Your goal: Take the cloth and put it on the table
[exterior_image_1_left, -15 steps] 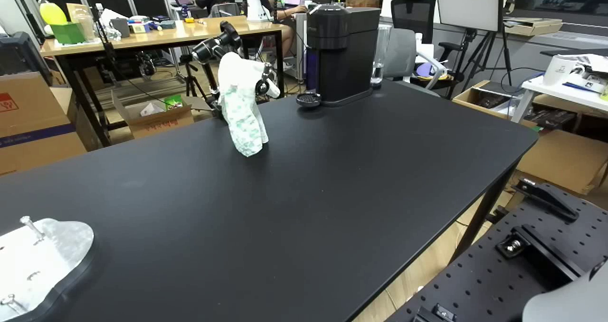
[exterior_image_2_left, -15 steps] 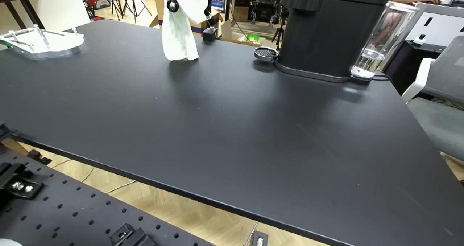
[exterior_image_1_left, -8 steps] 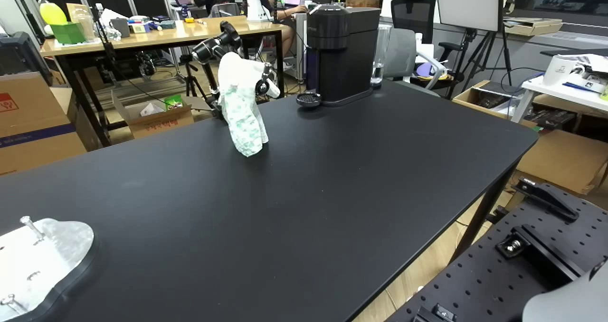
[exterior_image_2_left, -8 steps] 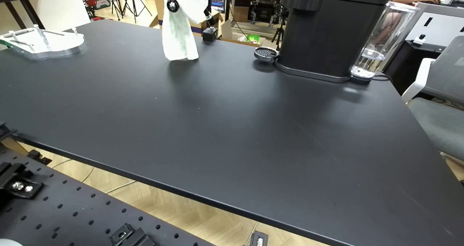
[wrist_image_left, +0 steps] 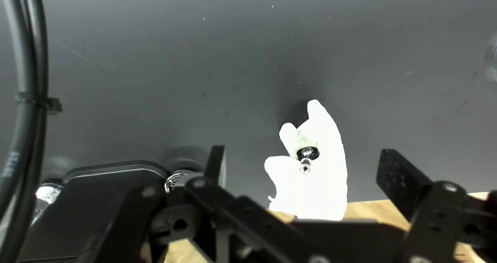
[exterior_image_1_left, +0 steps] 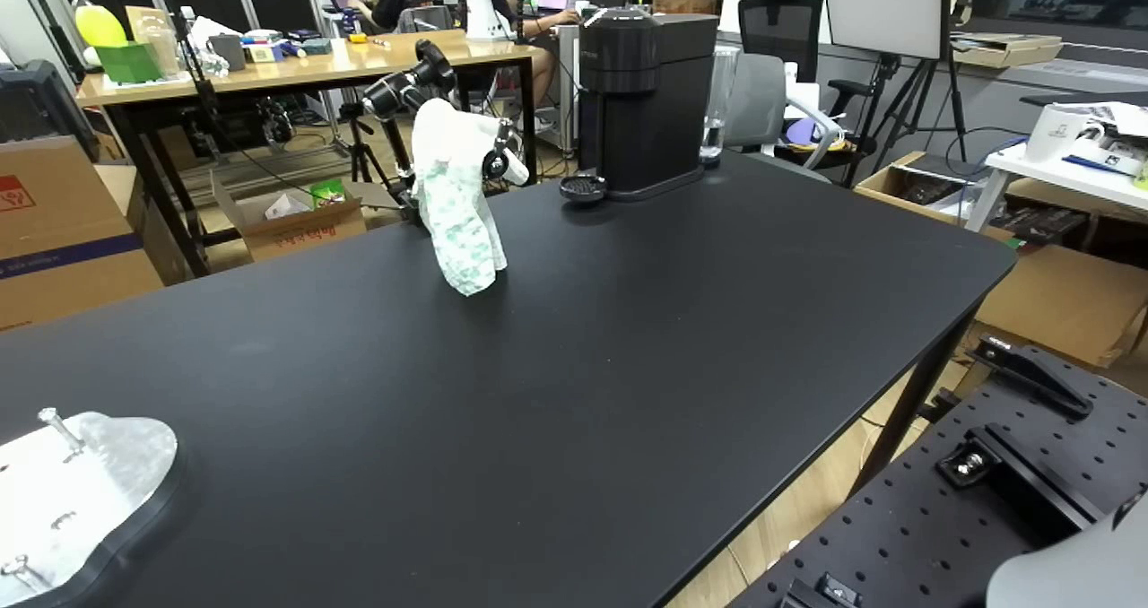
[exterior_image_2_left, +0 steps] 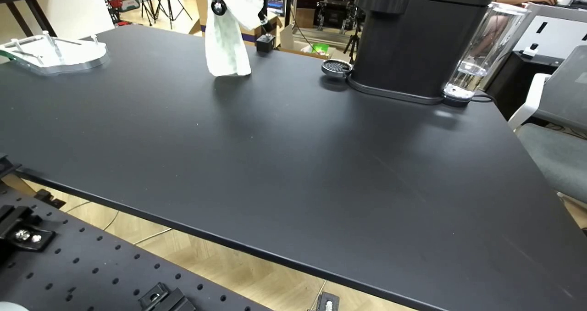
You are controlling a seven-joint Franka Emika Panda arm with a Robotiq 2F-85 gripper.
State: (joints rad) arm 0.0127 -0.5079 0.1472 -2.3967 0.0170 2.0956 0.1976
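A white cloth with a pale green pattern hangs draped over a stand with black and chrome knobs at the table's far edge. The cloth shows in both exterior views [exterior_image_1_left: 462, 231] [exterior_image_2_left: 228, 49] and between my fingers in the wrist view [wrist_image_left: 326, 173]. Its lower end hangs at or just above the black table [exterior_image_1_left: 583, 393] [exterior_image_2_left: 298, 155] [wrist_image_left: 174, 73]; contact is hard to tell. My gripper [wrist_image_left: 303, 162] is open and empty, with the cloth and a chrome knob seen beyond the gap, apart from both fingers. The gripper is out of sight in both exterior views.
A black coffee machine [exterior_image_1_left: 655, 106] [exterior_image_2_left: 417, 40] with a drip tray [exterior_image_1_left: 583, 188] and a clear water tank [exterior_image_1_left: 717, 106] stands right of the cloth. A white board with metal pegs [exterior_image_1_left: 99, 473] [exterior_image_2_left: 59, 56] lies at the left. A perforated black mount [exterior_image_1_left: 1013, 482] borders the near side.
My gripper is unseen in the earlier frames; the cloth, stand and table objects have not moved. Only a seated person in the background has lowered an arm.
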